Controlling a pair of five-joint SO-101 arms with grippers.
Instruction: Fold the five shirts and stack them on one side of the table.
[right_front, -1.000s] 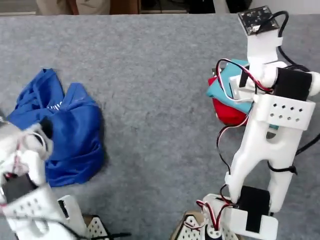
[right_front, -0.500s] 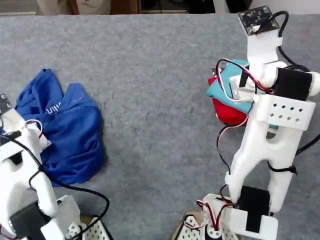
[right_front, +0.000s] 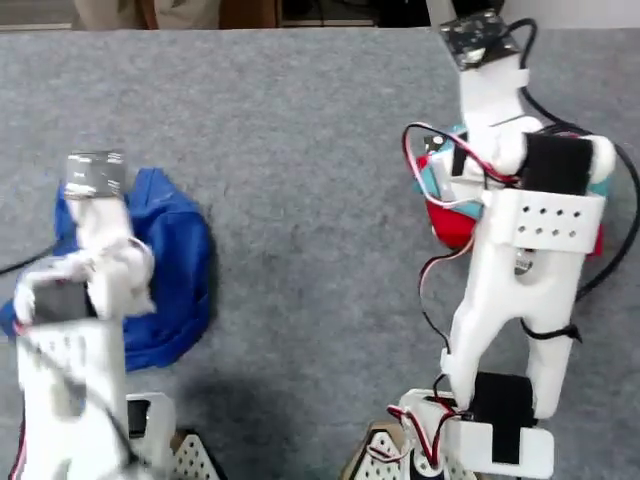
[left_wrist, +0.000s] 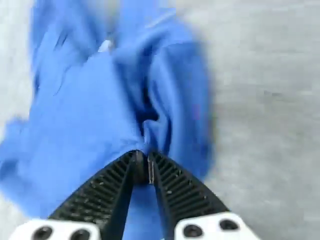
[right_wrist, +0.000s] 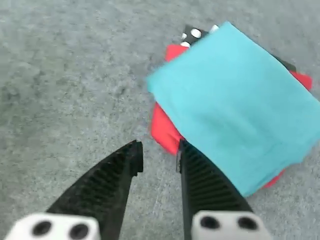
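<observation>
Two claws, left claw (left_wrist: 143, 159) pressed together over blue shirt (right_front: 180, 250) at frame left, right claw (right_wrist: 159, 150) nearly shut beside teal-on-red stack (right_front: 452, 225) upper right.

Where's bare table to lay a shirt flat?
Free: middle of the table, between the crumpled blue shirt and the teal shirt stacked on the red shirt, up to the far edge. Crowded: left gripper at the blue shirt, right gripper by the stack.

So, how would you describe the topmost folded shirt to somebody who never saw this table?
On the grey table, away from the crumpled blue shirt, lies a small stack of folded shirts. The one meant is the turquoise shirt on top; the red shirt lies directly beneath it.
</observation>
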